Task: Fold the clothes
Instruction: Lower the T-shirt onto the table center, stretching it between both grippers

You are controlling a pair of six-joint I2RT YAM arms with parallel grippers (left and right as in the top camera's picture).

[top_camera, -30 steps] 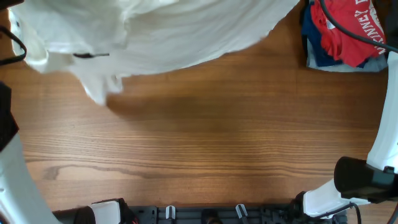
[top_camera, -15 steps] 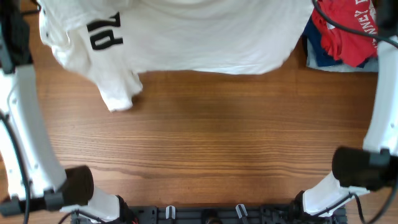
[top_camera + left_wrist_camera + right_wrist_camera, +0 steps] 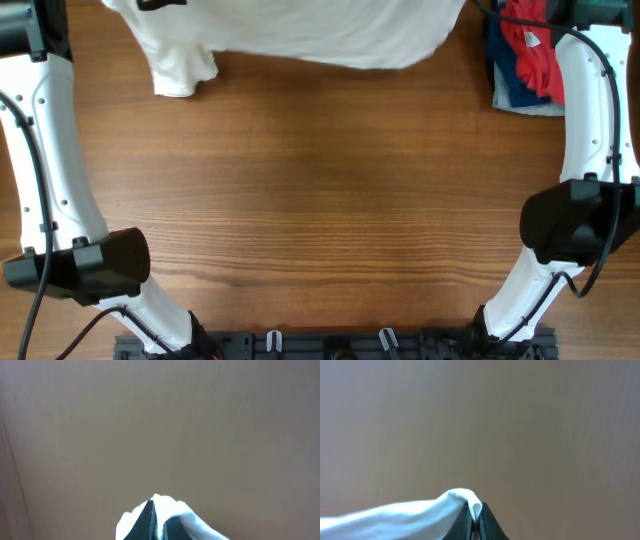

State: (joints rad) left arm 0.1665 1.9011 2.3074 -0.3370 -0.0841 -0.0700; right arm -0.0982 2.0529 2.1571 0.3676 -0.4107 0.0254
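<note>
Left hand (image 3: 152,522), right hand (image 3: 477,522) pinch white T-shirt (image 3: 320,35), stretched, black lettering.

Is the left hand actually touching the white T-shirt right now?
Touching. The left wrist view shows the left hand shut, its dark fingertips pinching a fold of the white thin-fabric T-shirt bunched around them.

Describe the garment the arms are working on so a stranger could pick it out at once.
Look along the far edge of the wooden table: the white T-shirt spreads across most of it, one sleeve hanging down at its left end. Unlike the red garment and blue garments piled at the far right corner, it is white with black lettering.
</note>
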